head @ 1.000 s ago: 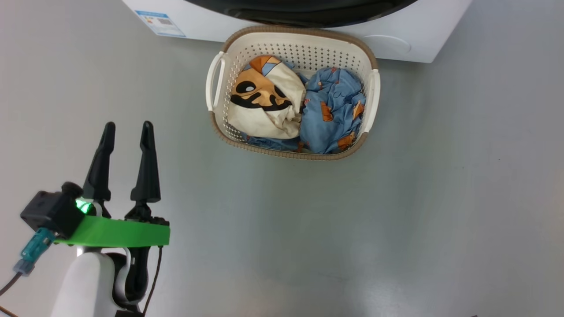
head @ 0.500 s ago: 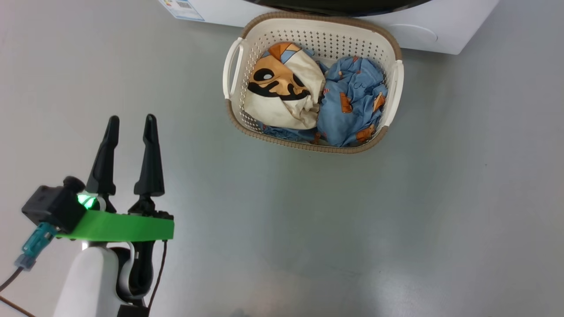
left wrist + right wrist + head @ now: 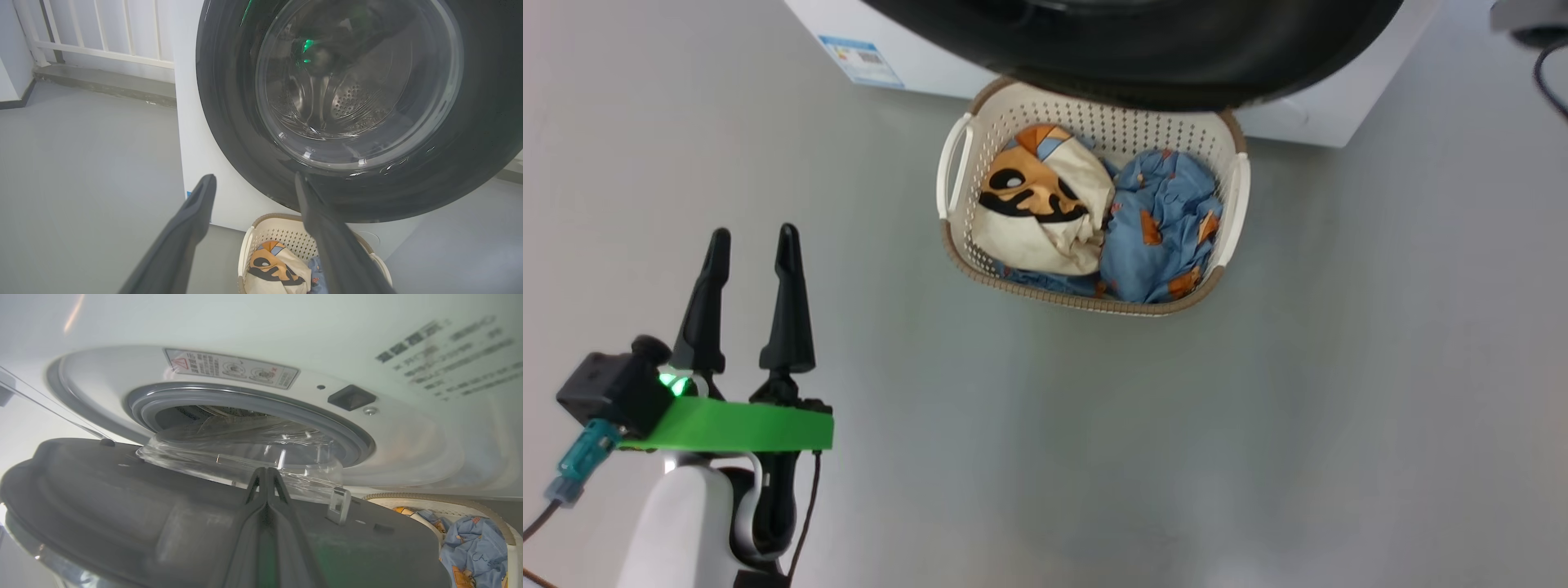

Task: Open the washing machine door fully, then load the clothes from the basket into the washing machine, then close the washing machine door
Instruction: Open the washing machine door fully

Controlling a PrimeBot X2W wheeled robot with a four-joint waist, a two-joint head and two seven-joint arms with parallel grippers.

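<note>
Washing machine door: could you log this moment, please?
door partly open; right gripper shut at its inner face; left gripper open; clothes in basket

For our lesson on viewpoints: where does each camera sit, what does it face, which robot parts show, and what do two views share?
Head: on the robot's head, looking down at floor, basket and door; open left pincer lower left.
Left wrist: on the left arm, facing the door's glass; its spread fingers show.
Right wrist: on the right arm, at the door's inner side, facing the seal; shut right pincer shows.
Shared: all three show door and basket.
</note>
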